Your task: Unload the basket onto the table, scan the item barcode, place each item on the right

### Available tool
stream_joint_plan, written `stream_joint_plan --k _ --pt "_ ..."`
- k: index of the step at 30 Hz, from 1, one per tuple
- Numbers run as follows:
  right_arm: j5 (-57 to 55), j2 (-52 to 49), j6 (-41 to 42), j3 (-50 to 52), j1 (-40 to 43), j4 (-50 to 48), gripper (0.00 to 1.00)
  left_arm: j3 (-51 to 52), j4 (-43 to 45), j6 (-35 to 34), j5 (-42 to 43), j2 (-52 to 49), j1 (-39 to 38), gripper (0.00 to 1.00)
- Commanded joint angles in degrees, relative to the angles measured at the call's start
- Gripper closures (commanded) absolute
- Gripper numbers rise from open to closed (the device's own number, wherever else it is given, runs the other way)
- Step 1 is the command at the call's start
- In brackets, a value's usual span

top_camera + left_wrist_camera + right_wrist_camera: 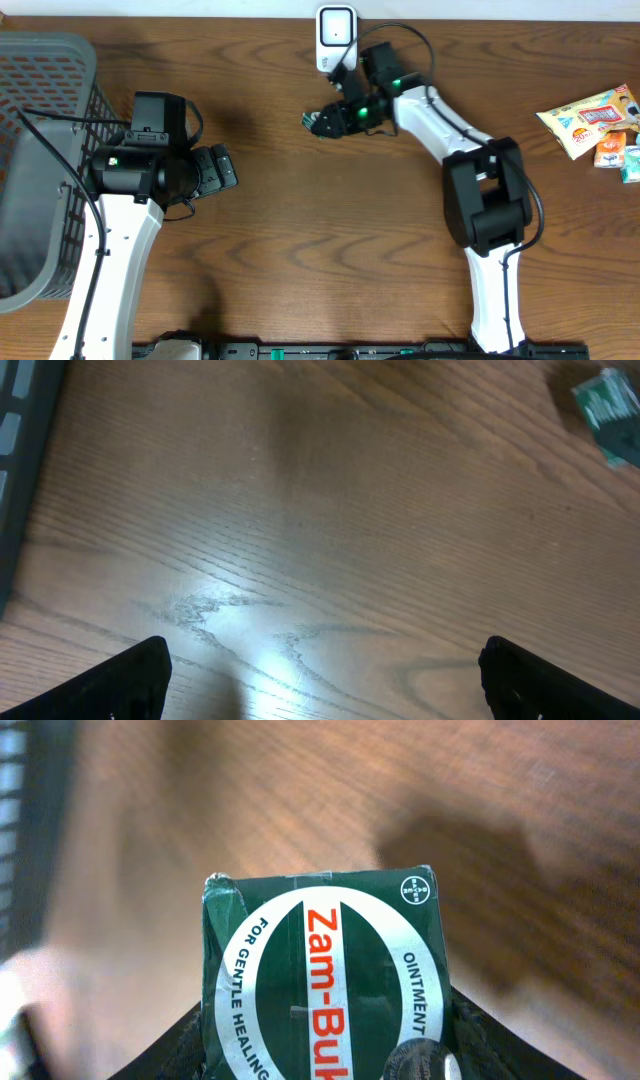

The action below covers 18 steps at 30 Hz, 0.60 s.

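The right end effector (326, 122) grips a green ointment box (325, 970), its bottom cut off. The left end effector (325, 675) gapes wide, only tips showing.

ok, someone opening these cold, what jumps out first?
The green Zam-Buk box fills the right wrist view, pinched in the right gripper close to the white scanner at the table's far edge. Next is the grey basket at far left, with the left gripper open and empty beside it. Bright snack packets lie at the right edge.
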<state>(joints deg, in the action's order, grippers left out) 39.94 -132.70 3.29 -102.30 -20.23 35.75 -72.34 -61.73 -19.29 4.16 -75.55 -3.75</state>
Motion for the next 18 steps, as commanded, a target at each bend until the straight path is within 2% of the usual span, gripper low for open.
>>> stream_joint_plan --k 1,5,9,14,15,18 --pt "13.6 2.1 -9.1 0.0 1.4 3.0 0.46 0.0 -0.3 0.1 -0.2 0.0 0.3 0.02" --pt "9.9 2.1 -13.3 0.0 3.2 9.0 0.46 0.0 -0.3 0.1 -0.2 0.0 0.3 0.02" --pt "-4.4 2.1 -13.7 0.0 4.9 15.4 0.45 0.0 -0.3 0.1 -0.2 0.0 0.3 0.03" --pt "-20.3 2.2 -10.1 0.0 6.4 19.0 0.22 0.0 -0.3 0.1 -0.2 0.0 0.3 0.02" --pt "-22.1 2.4 -8.8 -0.2 6.7 19.3 0.11 0.0 -0.3 0.1 -0.2 0.0 0.3 0.02" --pt "-25.5 3.9 -5.5 -0.8 8.2 20.0 0.03 0.0 -0.3 0.1 -0.2 0.0 0.3 0.02"
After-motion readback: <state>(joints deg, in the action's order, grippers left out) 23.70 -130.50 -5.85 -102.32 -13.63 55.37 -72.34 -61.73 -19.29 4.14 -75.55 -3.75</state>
